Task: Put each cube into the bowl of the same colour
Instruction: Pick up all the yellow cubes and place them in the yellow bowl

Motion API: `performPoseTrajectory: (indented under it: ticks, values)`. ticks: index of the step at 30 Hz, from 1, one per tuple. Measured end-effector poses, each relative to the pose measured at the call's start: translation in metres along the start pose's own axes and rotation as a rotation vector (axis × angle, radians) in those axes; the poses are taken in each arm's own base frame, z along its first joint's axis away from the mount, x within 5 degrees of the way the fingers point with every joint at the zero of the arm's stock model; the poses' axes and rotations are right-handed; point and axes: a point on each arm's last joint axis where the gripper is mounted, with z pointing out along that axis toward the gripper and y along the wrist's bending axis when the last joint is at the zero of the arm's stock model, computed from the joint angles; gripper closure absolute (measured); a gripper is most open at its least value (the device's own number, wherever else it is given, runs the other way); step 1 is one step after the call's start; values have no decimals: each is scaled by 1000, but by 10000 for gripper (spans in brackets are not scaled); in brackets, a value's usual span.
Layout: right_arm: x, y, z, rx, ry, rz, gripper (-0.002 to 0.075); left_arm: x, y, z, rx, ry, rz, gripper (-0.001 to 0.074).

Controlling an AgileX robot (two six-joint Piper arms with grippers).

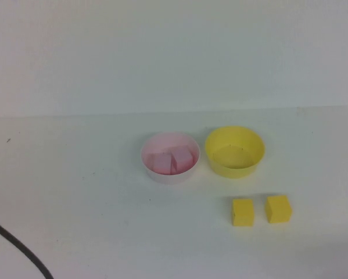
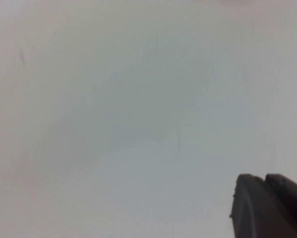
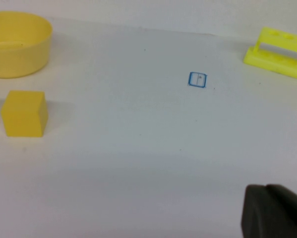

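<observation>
Two pale pink cubes (image 1: pixel 161 163) (image 1: pixel 182 157) lie side by side inside the pink bowl (image 1: pixel 169 176). Right of it the yellow bowl (image 1: pixel 235 170) holds nothing. Two yellow cubes (image 1: pixel 243 212) (image 1: pixel 278 208) sit on the table just in front of the yellow bowl. Neither gripper shows in the high view. In the left wrist view, my left gripper (image 2: pixel 264 177) is shut and empty over bare white table. My right gripper (image 3: pixel 266 187) is also shut and empty. It stands well apart from one yellow cube (image 3: pixel 24 113) and the yellow bowl (image 3: pixel 19 54).
A black cable (image 1: pixel 17 244) crosses the table's near left corner. A small blue square mark (image 3: pixel 197 80) is on the table to the right of the bowls. A yellow rack (image 3: pixel 282 54) stands beyond it.
</observation>
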Motion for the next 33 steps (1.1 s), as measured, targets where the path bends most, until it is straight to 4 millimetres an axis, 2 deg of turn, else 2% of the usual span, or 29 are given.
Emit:
performPoseTrajectory:
  ticks: [3,5,10,16,21,26,33]
  values:
    - [0,0,0,0,0,0,728,-5,3,-3,-11,-235,-67,735]
    - [0,0,0,0,0,0,728,-1,3,-3,-8,-383,-114,735]
    - [0,0,0,0,0,0,728,37,0,11,-74,-563,-167,735]
    - [0,0,0,-1,0,1,728,93,-8,36,-161,-614,-242,735]
    - [0,0,0,-1,0,1,728,127,-14,50,-212,-642,-379,735]
    - [0,0,0,-1,0,1,728,146,-17,60,-256,-687,-475,735]
    - [0,0,0,-1,0,2,728,151,-16,63,-268,-645,-523,735]
